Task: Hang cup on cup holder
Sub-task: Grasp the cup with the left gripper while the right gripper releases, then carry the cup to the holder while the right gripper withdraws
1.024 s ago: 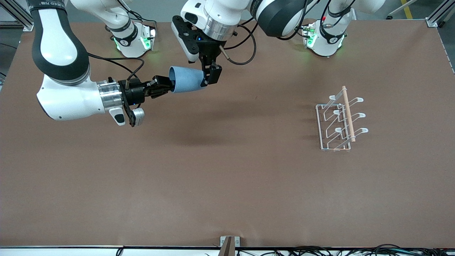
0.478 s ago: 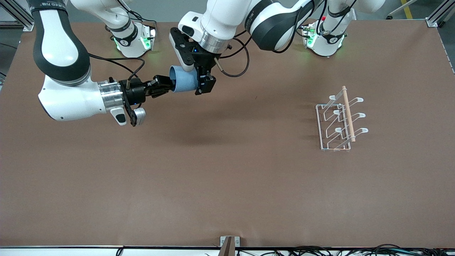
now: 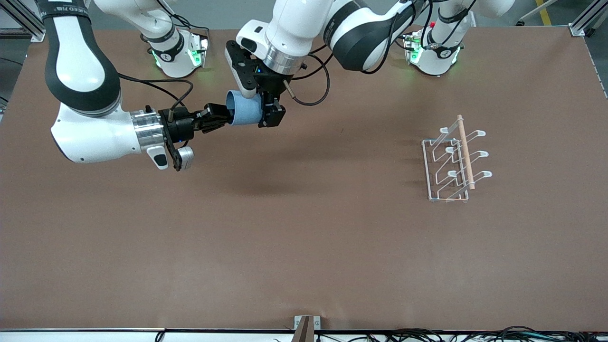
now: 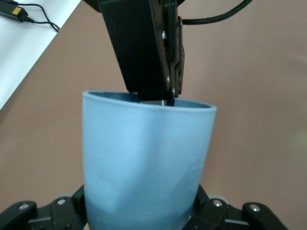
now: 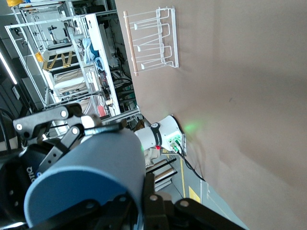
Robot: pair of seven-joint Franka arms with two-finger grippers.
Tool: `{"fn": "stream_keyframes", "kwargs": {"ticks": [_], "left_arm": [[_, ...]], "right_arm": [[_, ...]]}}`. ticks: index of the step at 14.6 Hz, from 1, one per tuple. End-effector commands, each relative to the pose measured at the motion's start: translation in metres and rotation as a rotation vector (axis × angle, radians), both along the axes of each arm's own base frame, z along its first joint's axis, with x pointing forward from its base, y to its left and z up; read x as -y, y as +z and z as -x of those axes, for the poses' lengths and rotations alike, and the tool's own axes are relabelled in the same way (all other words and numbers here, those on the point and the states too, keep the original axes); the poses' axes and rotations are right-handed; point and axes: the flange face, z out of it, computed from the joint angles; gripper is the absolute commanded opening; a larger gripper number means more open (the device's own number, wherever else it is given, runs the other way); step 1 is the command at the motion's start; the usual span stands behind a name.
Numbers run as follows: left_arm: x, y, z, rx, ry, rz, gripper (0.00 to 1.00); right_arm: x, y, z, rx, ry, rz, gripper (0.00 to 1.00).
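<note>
The light blue cup lies on its side in the air over the table's part near the robots' bases. My right gripper is shut on its rim, one finger inside and one outside; its own view shows the cup at its jaws. My left gripper straddles the cup's narrow end, fingers against both sides of the cup. The right gripper's fingers show at the cup's rim. The white wire cup holder with its wooden rod stands toward the left arm's end, also in the right wrist view.
Both arm bases stand along the table's edge by the robots. A small metal bracket and cables sit at the edge nearest the front camera. The brown table lies open between cup and cup holder.
My left gripper has come down and slid along the cup from its base end toward the rim, now covering the narrow end. The right gripper and cup have barely shifted.
</note>
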Motion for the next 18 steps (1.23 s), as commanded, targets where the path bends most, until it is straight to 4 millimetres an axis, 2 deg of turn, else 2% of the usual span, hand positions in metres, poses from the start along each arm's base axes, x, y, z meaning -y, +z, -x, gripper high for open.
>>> {"fn": "stream_keyframes", "kwargs": {"ticks": [1, 3, 5, 6, 9, 12, 14, 15, 18], "left_arm": [[-0.015, 0.003, -0.01, 0.001, 0.008, -0.063, 0.45], [-0.033, 0.005, -0.013, -0.046, 0.022, -0.14, 0.45], [-0.061, -0.001, -0.029, -0.094, 0.055, -0.225, 0.46], [-0.077, -0.002, -0.037, -0.084, 0.071, -0.296, 0.46], [-0.112, -0.013, -0.047, -0.05, 0.1, -0.545, 0.46], [-0.148, -0.041, -0.061, -0.056, 0.126, -0.795, 0.46], [-0.164, -0.06, -0.07, -0.004, 0.045, -0.973, 0.46], [-0.17, -0.074, -0.077, -0.011, -0.023, -1.043, 0.46], [-0.224, -0.097, -0.1, -0.095, -0.061, -1.171, 0.47]], "right_arm": [[0.001, 0.007, 0.004, -0.005, 0.004, -0.011, 1.0], [0.011, 0.004, 0.001, 0.0, -0.008, 0.004, 1.0], [0.033, -0.006, -0.002, 0.015, -0.002, 0.093, 1.0], [0.048, -0.016, -0.003, 0.02, 0.01, 0.163, 1.0], [0.112, -0.046, -0.015, 0.038, 0.0, 0.374, 1.0], [0.165, -0.054, -0.025, 0.1, -0.023, 0.559, 1.0], [0.19, -0.049, -0.027, 0.149, -0.019, 0.666, 1.0], [0.205, -0.04, -0.029, 0.202, -0.029, 0.735, 1.0], [0.225, 0.002, -0.033, 0.358, 0.013, 0.937, 1.0]]}}
